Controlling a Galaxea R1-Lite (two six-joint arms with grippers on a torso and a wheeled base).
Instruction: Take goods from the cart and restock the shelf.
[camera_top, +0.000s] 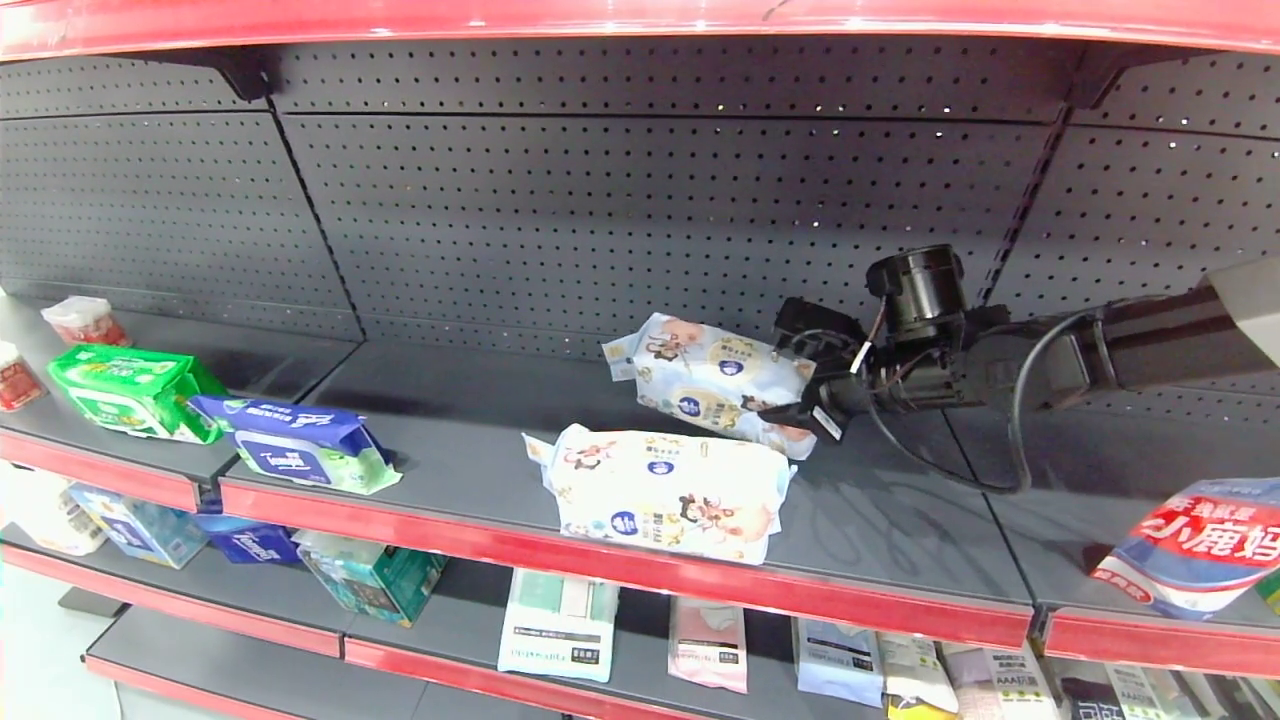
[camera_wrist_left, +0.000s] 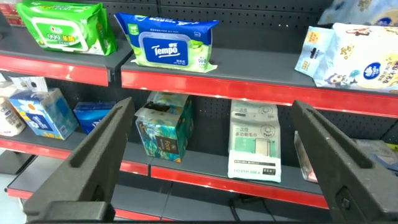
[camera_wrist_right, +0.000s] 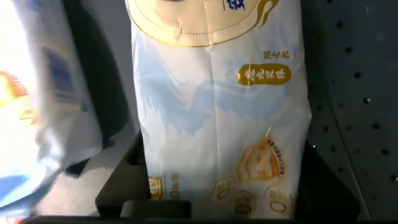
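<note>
Rear wipes pack (camera_top: 705, 380) pinched between right gripper (camera_top: 797, 372) fingers on shelf (camera_top: 480, 420), behind front wipes pack (camera_top: 665, 495). Left gripper (camera_wrist_left: 213, 124) fingers spread wide before lower shelves (camera_wrist_left: 205, 177).

I see my right gripper (camera_top: 795, 385) clasping the end of a cartoon-printed wipes pack (camera_top: 705, 380) deep on the shelf (camera_top: 470, 420), a matching second pack (camera_top: 665, 495) lying at the front edge, and a blue pack (camera_top: 295, 443) and green pack (camera_top: 135, 392) toward the left end.
</note>
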